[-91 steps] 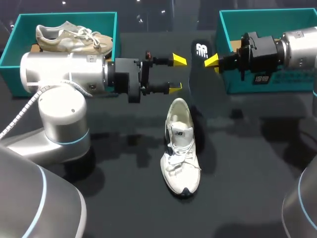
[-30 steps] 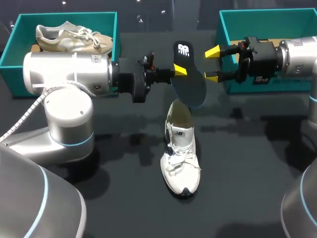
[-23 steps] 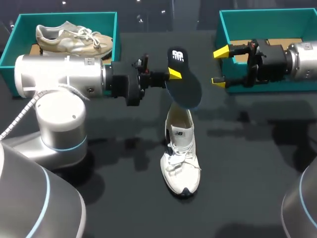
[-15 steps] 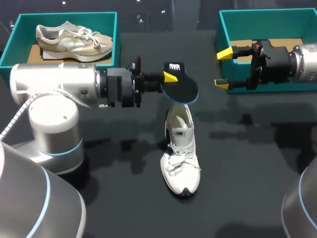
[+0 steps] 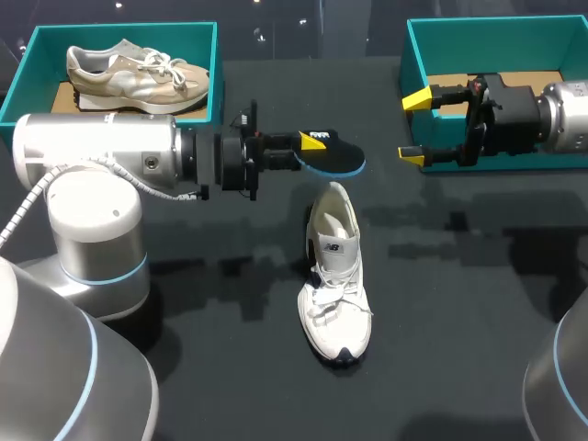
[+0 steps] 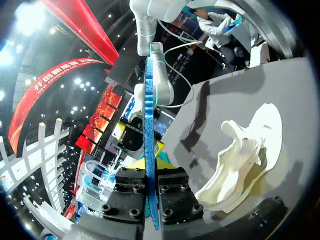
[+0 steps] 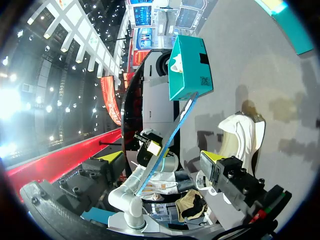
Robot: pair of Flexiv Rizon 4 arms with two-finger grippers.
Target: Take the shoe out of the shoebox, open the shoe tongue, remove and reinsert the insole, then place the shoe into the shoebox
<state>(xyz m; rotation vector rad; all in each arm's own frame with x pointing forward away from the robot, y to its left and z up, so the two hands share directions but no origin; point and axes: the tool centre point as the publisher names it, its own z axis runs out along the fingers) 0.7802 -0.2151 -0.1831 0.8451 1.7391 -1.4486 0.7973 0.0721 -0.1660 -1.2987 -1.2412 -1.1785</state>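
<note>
My left gripper (image 5: 312,141) is shut on the black insole (image 5: 334,156), holding it nearly flat above the heel of the white shoe (image 5: 336,272). The shoe lies on the table with its toe toward me and its tongue pulled up. In the left wrist view the insole (image 6: 149,125) stands edge-on, a thin blue strip clamped between the yellow tips of the left gripper (image 6: 150,163), with the shoe (image 6: 245,155) beside it. My right gripper (image 5: 414,127) is open and holds nothing, off to the insole's right by the right shoebox (image 5: 415,55). From the right gripper (image 7: 162,157), the insole (image 7: 172,137) shows ahead.
A teal shoebox (image 5: 213,69) at the back left holds a beige shoe (image 5: 138,72). The right teal shoebox has cardboard on its floor (image 5: 533,79). Dark tabletop lies around the white shoe.
The left gripper has taken the insole from the right gripper, tilted it and drawn it slightly left over the shoe. The right gripper opened wide and drew back right.
</note>
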